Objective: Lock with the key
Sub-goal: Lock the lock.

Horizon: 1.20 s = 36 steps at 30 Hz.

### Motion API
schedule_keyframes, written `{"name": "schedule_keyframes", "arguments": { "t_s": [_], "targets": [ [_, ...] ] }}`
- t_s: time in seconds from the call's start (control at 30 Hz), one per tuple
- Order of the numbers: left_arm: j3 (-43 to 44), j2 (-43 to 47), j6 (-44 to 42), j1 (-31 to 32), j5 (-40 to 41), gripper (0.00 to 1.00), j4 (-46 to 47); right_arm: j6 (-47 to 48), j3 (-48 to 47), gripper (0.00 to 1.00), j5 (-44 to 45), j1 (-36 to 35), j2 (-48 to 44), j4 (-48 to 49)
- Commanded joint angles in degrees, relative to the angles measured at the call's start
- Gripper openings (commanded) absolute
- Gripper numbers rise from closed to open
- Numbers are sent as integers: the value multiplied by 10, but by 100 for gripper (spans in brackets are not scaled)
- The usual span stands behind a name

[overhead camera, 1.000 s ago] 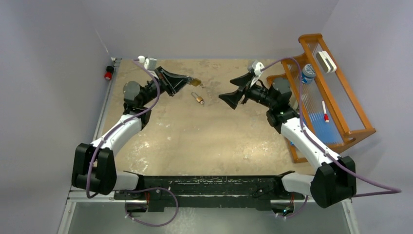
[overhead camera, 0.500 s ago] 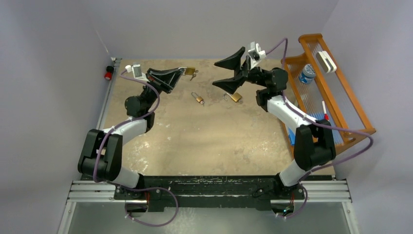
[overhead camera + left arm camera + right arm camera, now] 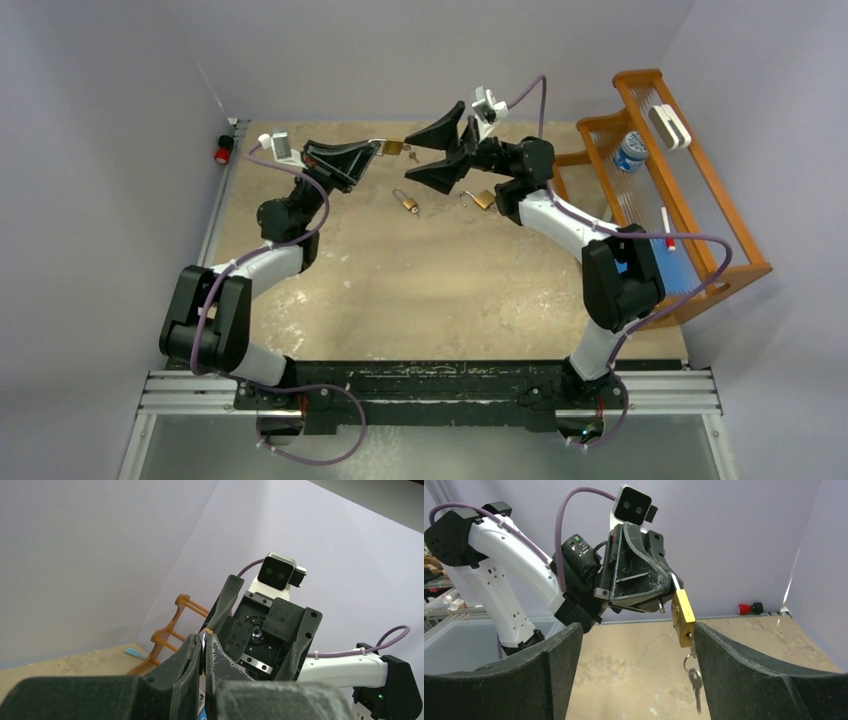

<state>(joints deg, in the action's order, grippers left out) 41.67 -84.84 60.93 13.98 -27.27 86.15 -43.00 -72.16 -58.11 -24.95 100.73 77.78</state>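
Note:
My left gripper (image 3: 379, 148) is shut on the steel shackle of a brass padlock (image 3: 392, 148), holding it in the air above the table's far side. In the right wrist view the padlock (image 3: 683, 615) hangs from the left gripper (image 3: 644, 580). A key (image 3: 689, 645) sits in its keyhole, and a second key (image 3: 695, 682) dangles from the ring. My right gripper (image 3: 636, 630) is open, with the padlock just inside its right finger (image 3: 744, 670). From the left wrist, the shut fingertips (image 3: 203, 641) hide most of the padlock, and the right gripper (image 3: 260, 635) faces them.
Two more brass padlocks (image 3: 406, 202) (image 3: 484, 199) lie on the tan table (image 3: 420, 290) below the grippers. A wooden rack (image 3: 700, 200) holding a few small items stands at the right edge. A red button (image 3: 223, 155) sits at the far left corner.
My right arm has swung left from the table's right side up to the held padlock, its jaws narrowing a little. The left arm lifted the padlock at first and then held still.

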Motion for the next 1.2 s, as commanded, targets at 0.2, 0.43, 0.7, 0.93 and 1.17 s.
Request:
{"name": "schedule_keyframes", "arguments": {
  "t_s": [0.2, 0.43, 0.7, 0.93, 1.17],
  "targets": [
    [21, 16, 20, 12, -16, 0, 131, 45, -38, 81, 55, -11, -5, -17],
    [23, 20, 24, 14, -21, 0, 131, 38, -52, 78, 51, -20, 12, -18],
    [21, 23, 21, 15, -21, 0, 131, 27, -59, 68, 51, -36, 29, -16],
    [20, 23, 20, 16, -22, 0, 132, 11, -67, 51, 45, -36, 37, -13],
    [12, 24, 16, 17, -27, 0, 131, -10, -64, 37, 41, -37, 37, 5]
  ]
}}
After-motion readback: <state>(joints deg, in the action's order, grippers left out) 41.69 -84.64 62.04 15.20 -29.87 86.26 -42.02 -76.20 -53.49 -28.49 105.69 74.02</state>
